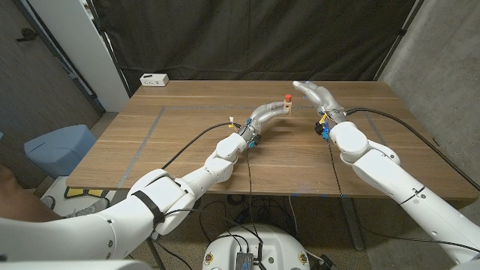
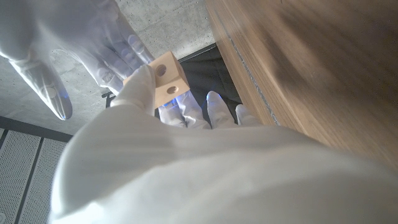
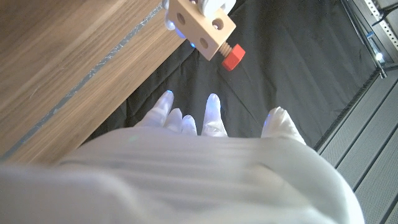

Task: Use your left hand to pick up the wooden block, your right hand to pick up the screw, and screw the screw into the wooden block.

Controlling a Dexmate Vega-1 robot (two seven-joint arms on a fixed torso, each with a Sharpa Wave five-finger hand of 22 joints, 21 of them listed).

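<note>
My left hand [image 1: 270, 112] is raised over the table [image 1: 172, 142] toward its far edge, fingers closed round the block [image 1: 286, 107]. The screw [image 1: 288, 97] stands upright in the block, red head up; its shank is mostly hidden. My right hand [image 1: 315, 94] hovers just beside, fingers spread, holding nothing.

A pale wooden block [image 3: 201, 28] with round holes was held above the table. A red-headed screw [image 3: 231, 57] stuck out of one face.
</note>
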